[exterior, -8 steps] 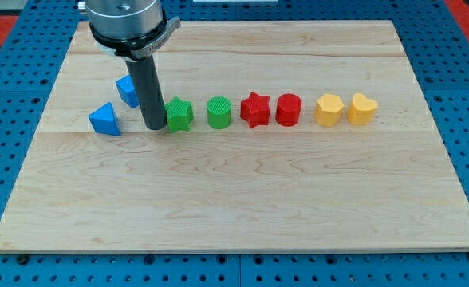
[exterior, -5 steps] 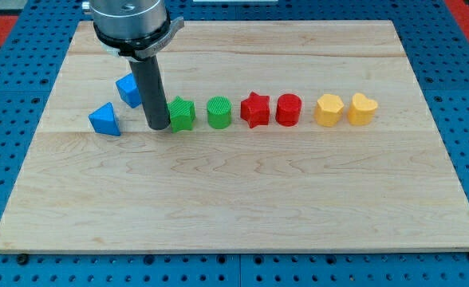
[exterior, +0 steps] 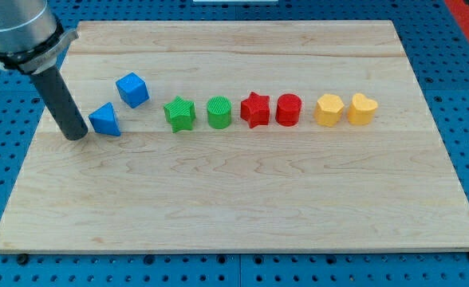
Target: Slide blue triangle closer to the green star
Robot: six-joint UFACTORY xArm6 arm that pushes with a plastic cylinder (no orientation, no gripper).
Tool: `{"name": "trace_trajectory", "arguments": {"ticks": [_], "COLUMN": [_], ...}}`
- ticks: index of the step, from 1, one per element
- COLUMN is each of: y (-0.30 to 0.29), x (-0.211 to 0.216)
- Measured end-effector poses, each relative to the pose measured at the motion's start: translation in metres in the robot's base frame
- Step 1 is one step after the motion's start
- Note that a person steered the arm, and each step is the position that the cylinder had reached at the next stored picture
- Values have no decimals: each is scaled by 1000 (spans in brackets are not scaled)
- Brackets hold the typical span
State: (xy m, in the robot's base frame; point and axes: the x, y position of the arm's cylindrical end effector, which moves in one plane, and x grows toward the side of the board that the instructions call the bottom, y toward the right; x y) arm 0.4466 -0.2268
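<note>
One risk stands out: my tip (exterior: 76, 135), a bare rod holding nothing, sits just left of the blue triangle (exterior: 105, 119). An off-centre push toward the green star (exterior: 179, 114) could spin the triangle upward into the blue cube (exterior: 132, 89).

Two blocks (exterior: 105, 119) are coloured blue, two green (exterior: 179, 114), two red (exterior: 255, 109), two yellow (exterior: 329, 110). The tabletop (exterior: 242, 199) is pale wood-grained.

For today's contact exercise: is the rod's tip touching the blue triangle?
Cannot tell. In the camera view my tip stands just to the view's left of the blue triangle; no plain gap or contact shows between them.
</note>
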Motion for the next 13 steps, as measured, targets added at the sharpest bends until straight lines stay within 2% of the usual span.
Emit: {"name": "trace_trajectory", "arguments": {"ticks": [3,4,6,13], "y": [24,2,-1,38], "x": [-5,-7,-30,-28]}}
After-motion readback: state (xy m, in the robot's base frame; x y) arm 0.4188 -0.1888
